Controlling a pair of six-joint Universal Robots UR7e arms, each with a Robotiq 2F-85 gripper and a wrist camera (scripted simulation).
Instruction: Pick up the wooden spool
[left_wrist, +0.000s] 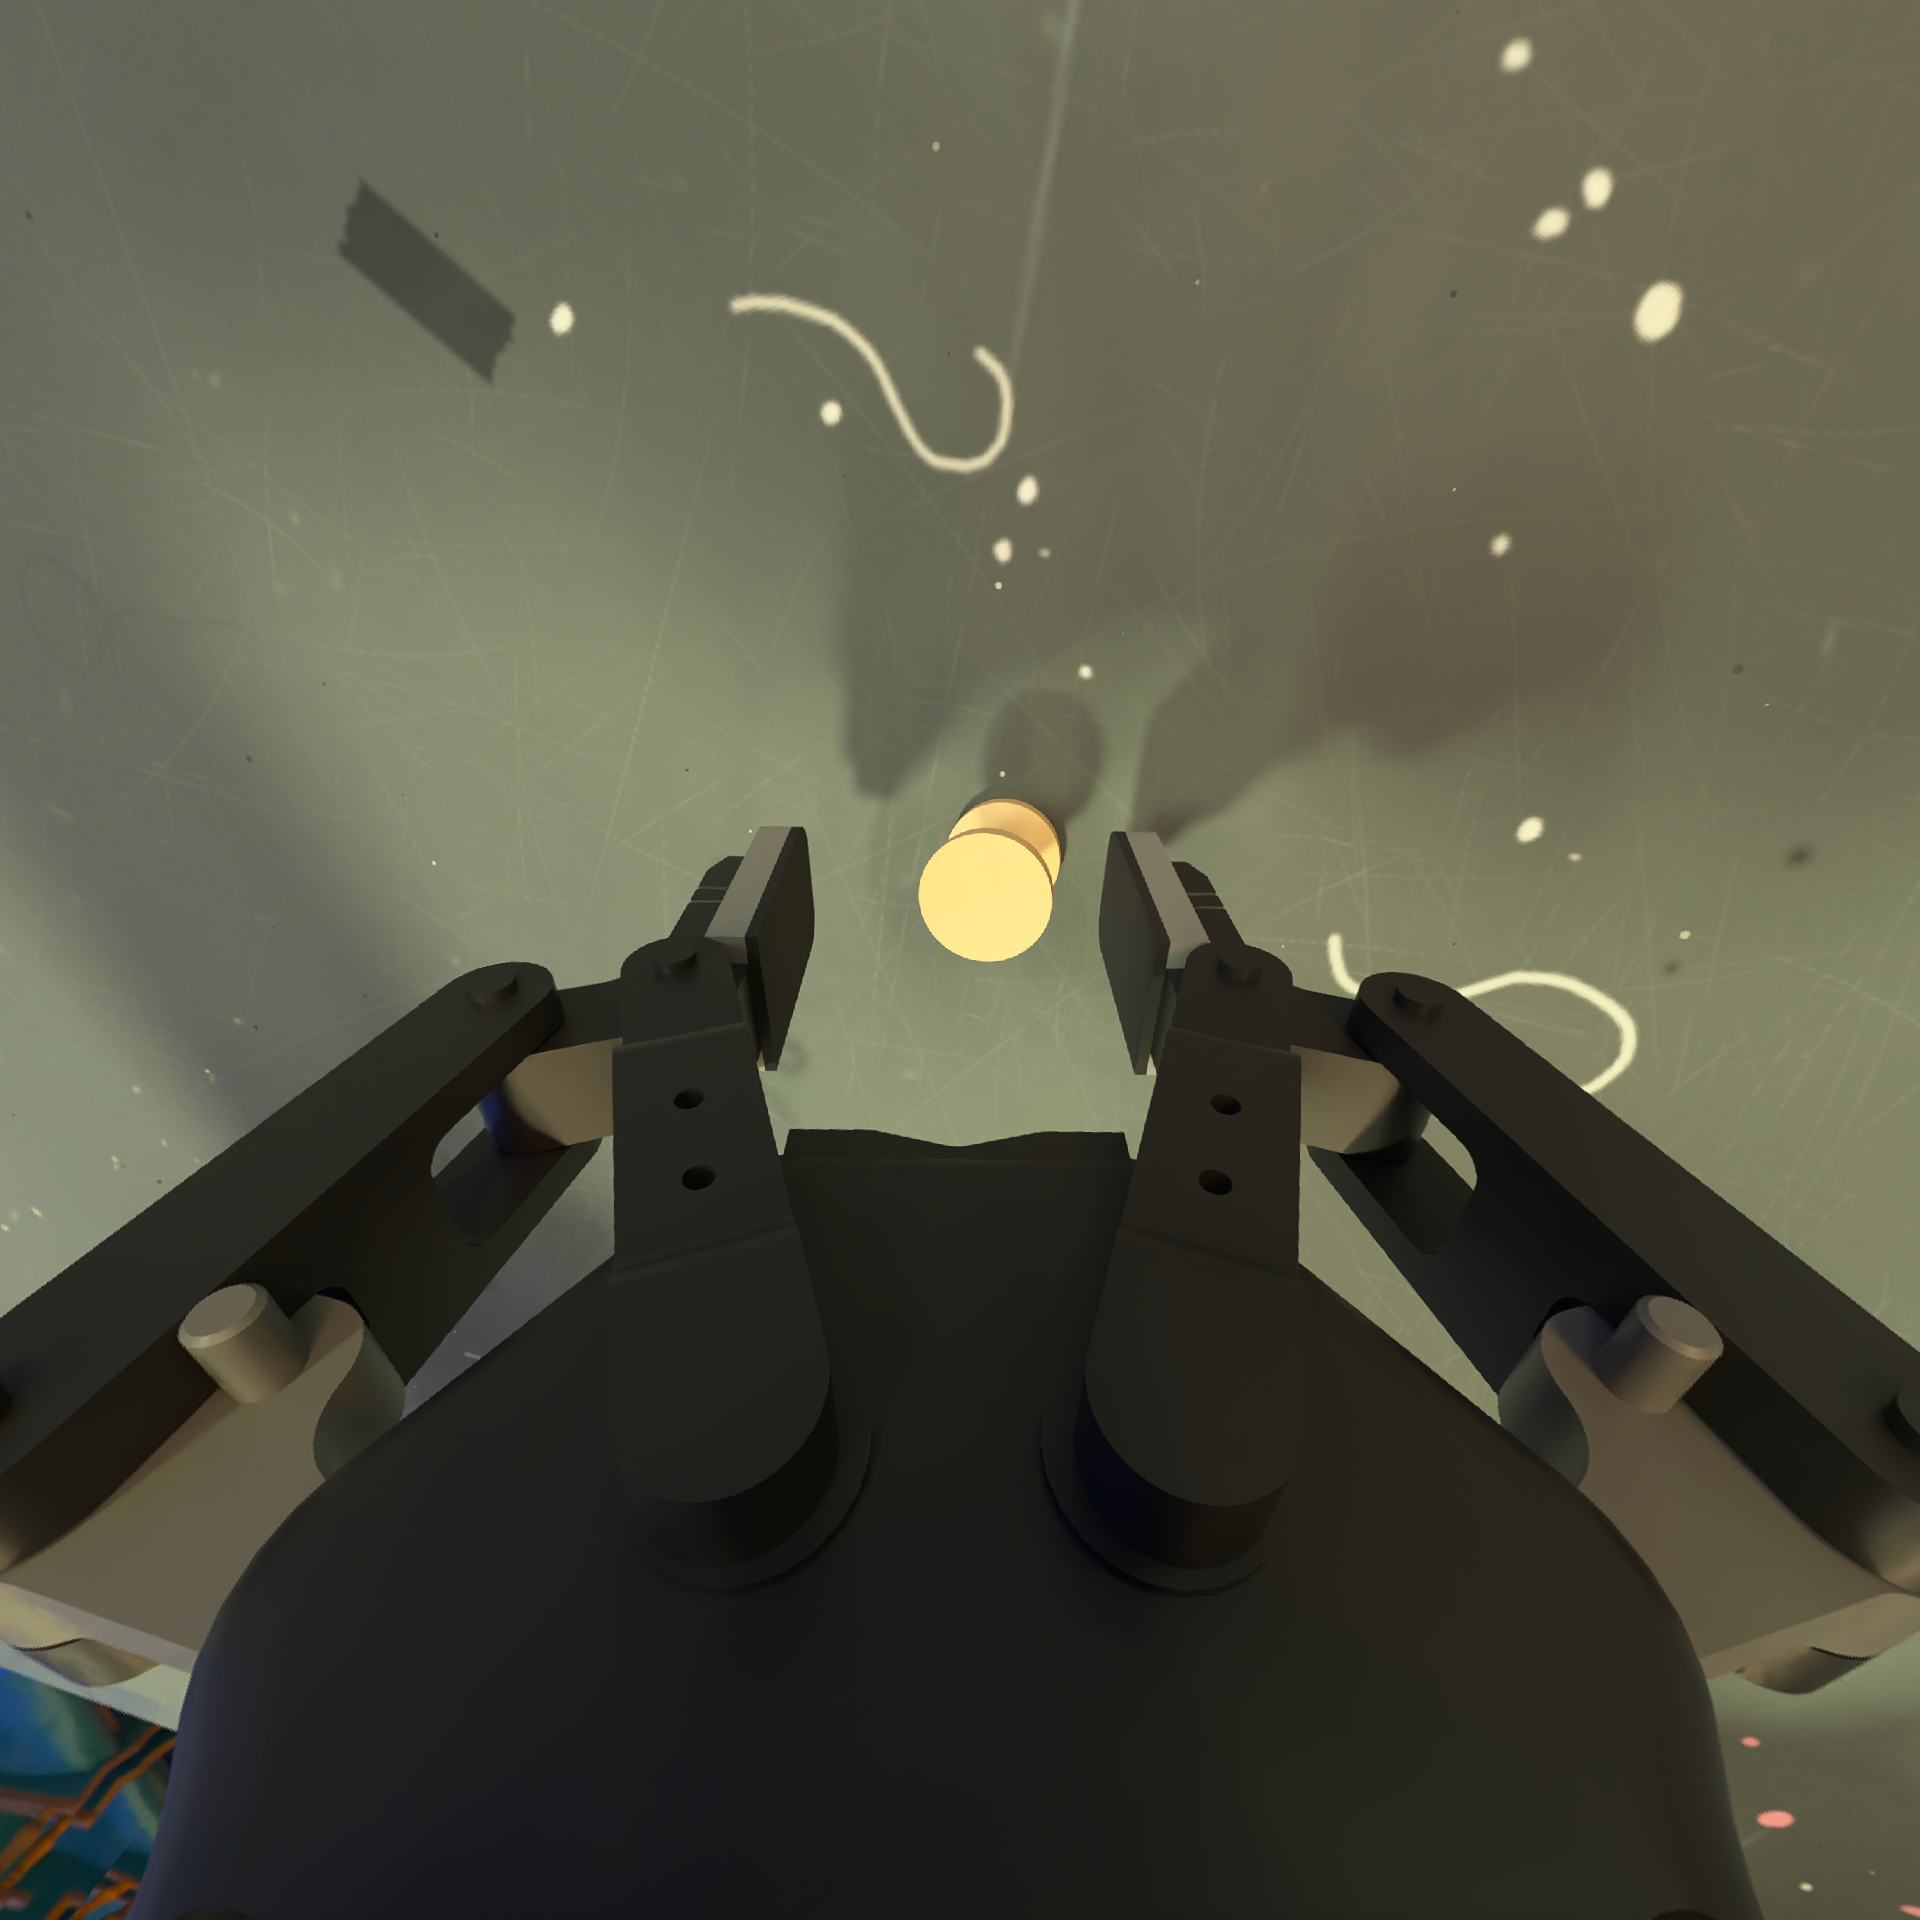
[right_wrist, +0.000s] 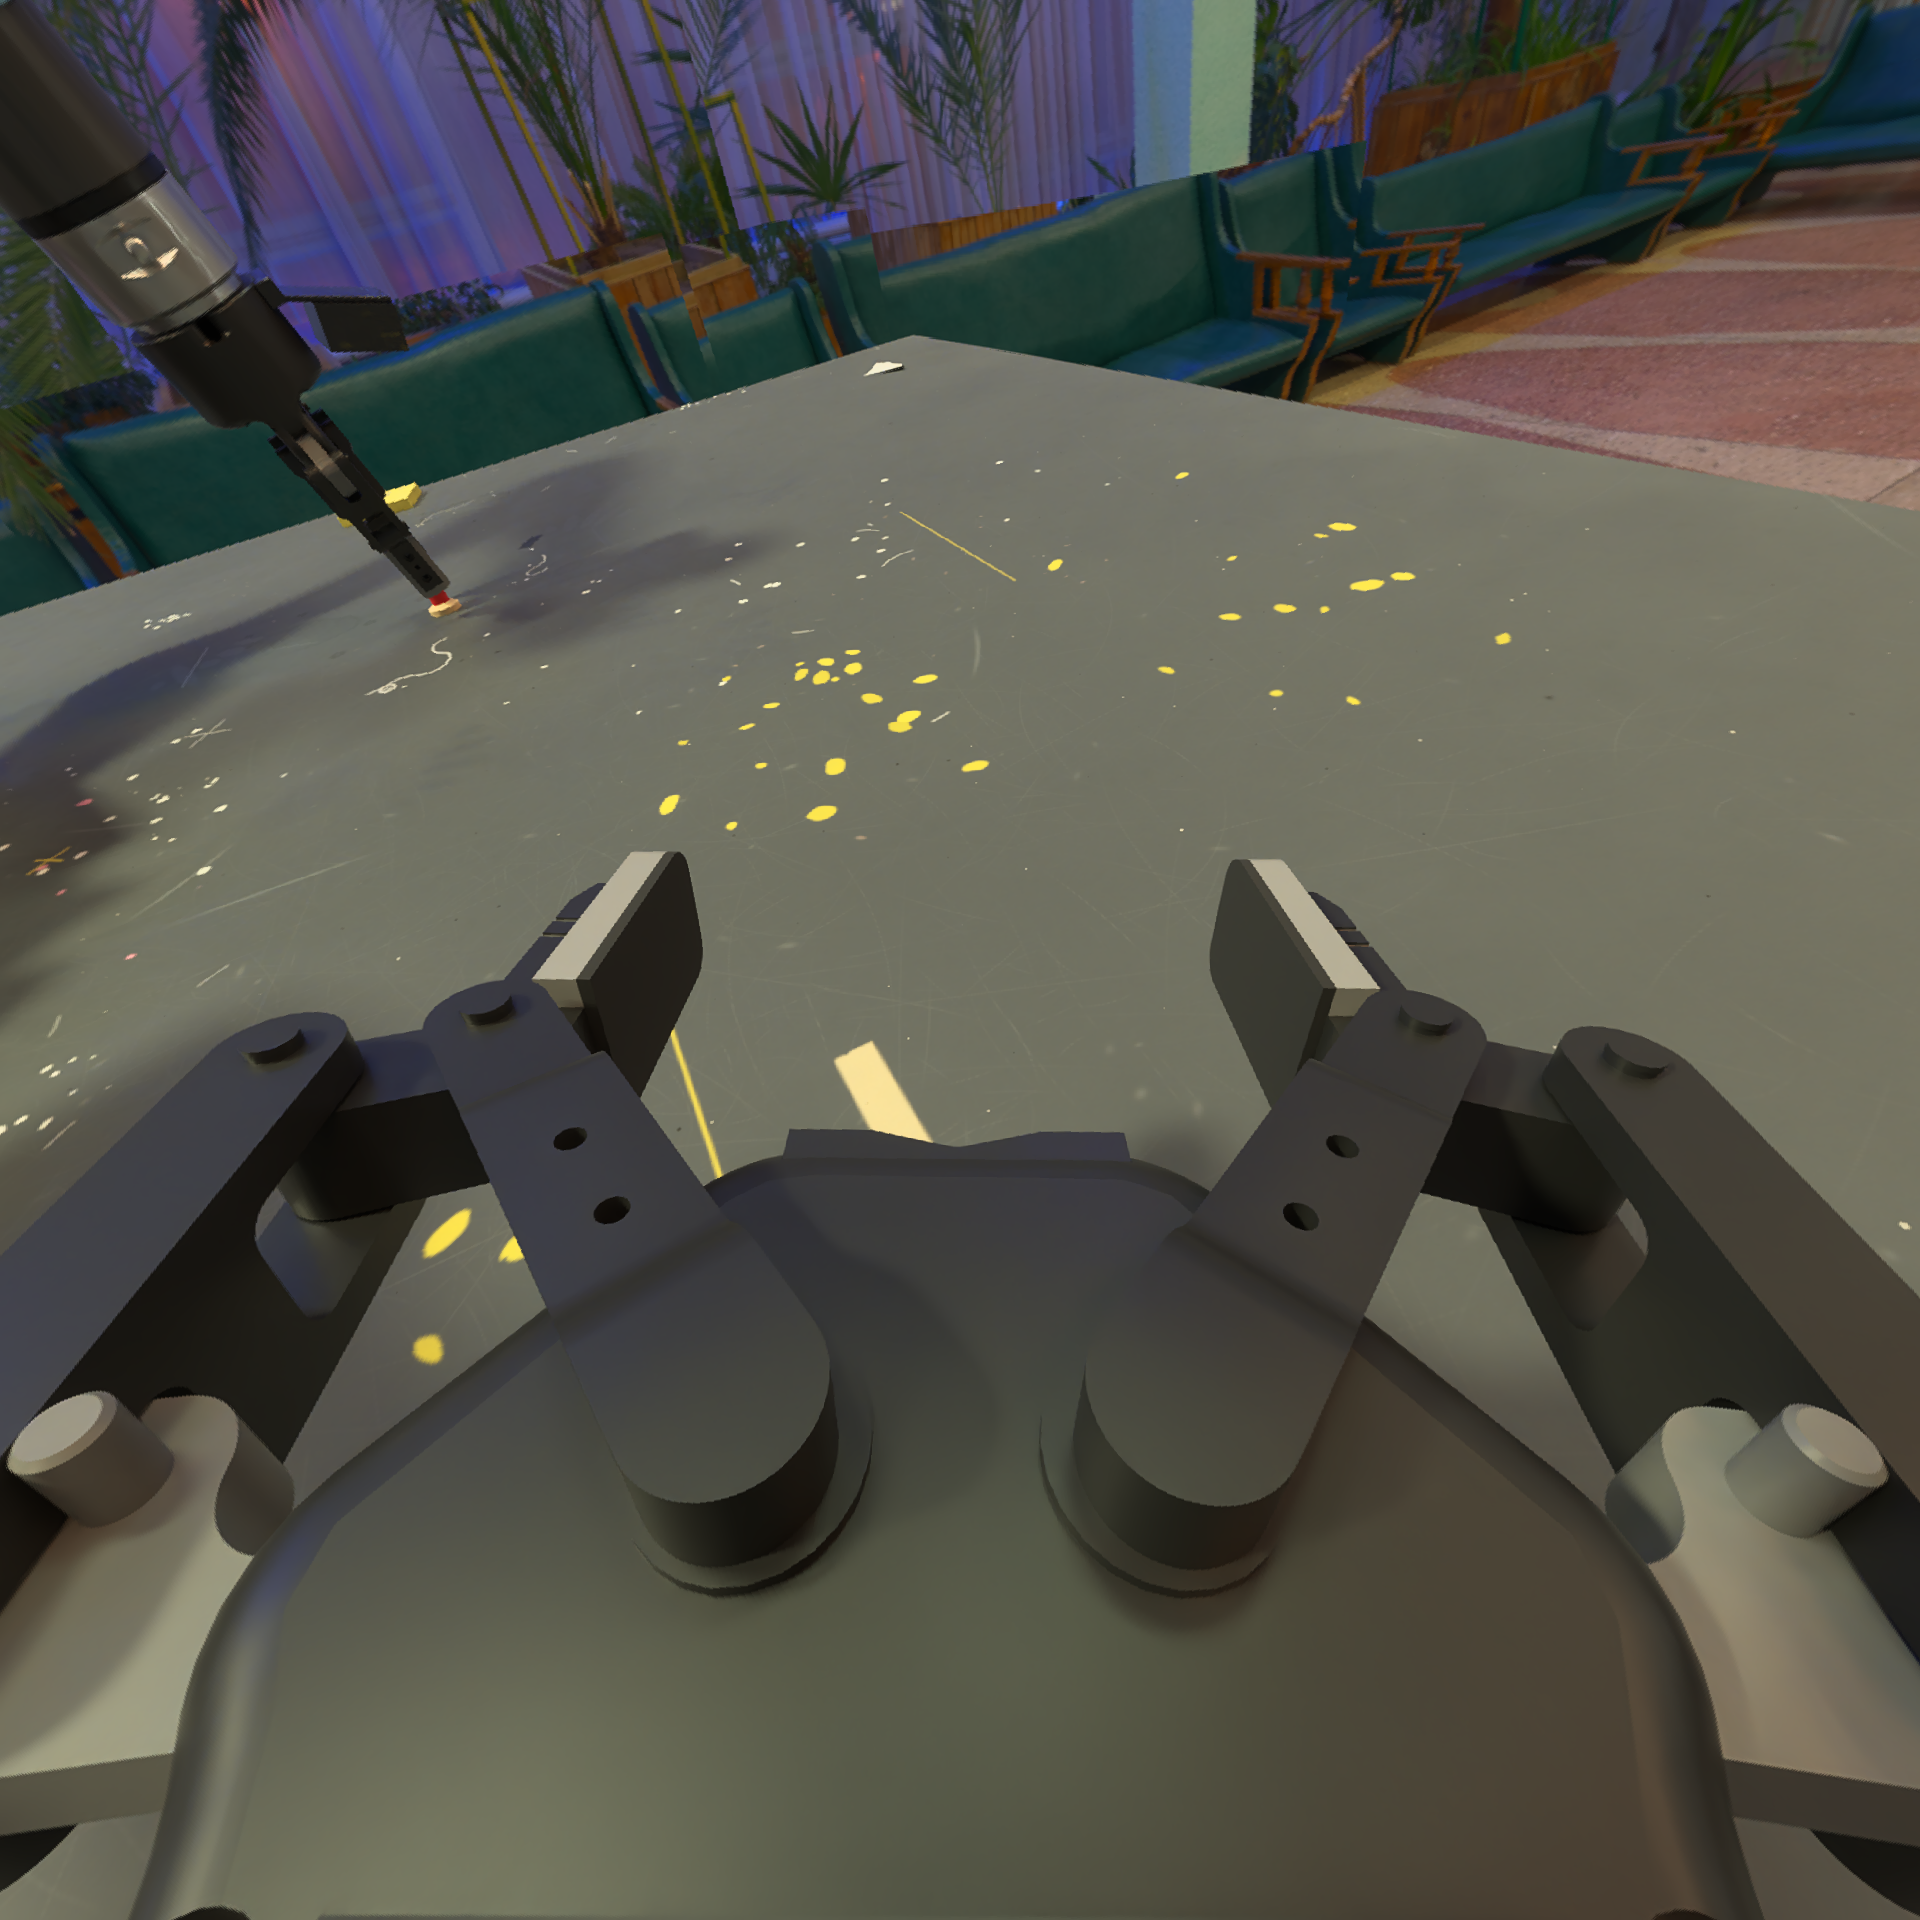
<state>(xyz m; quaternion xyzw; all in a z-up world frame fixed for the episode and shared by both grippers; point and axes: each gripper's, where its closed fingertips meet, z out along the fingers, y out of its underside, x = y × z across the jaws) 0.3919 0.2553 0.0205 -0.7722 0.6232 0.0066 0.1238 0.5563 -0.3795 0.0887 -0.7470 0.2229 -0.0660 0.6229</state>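
The wooden spool (left_wrist: 987, 894) stands upright on the grey-green table (left_wrist: 416, 623); in the left wrist view I look down on its round pale top. My left gripper (left_wrist: 956, 914) is open, one pad on each side of the spool with a gap on both sides. In the right wrist view the spool (right_wrist: 445, 605) is small and far off at the upper left, under the left arm's fingers (right_wrist: 410, 561), with a red band showing above its base. My right gripper (right_wrist: 956, 935) is open and empty, low over the table.
A dark strip of tape (left_wrist: 426, 281) and white paint squiggles (left_wrist: 894, 384) mark the table beyond the spool. Yellow paint spots (right_wrist: 831, 717) cover the table ahead of my right gripper. A small yellow block (right_wrist: 403, 497) lies behind the left arm. Green benches (right_wrist: 1039, 270) stand past the table's edge.
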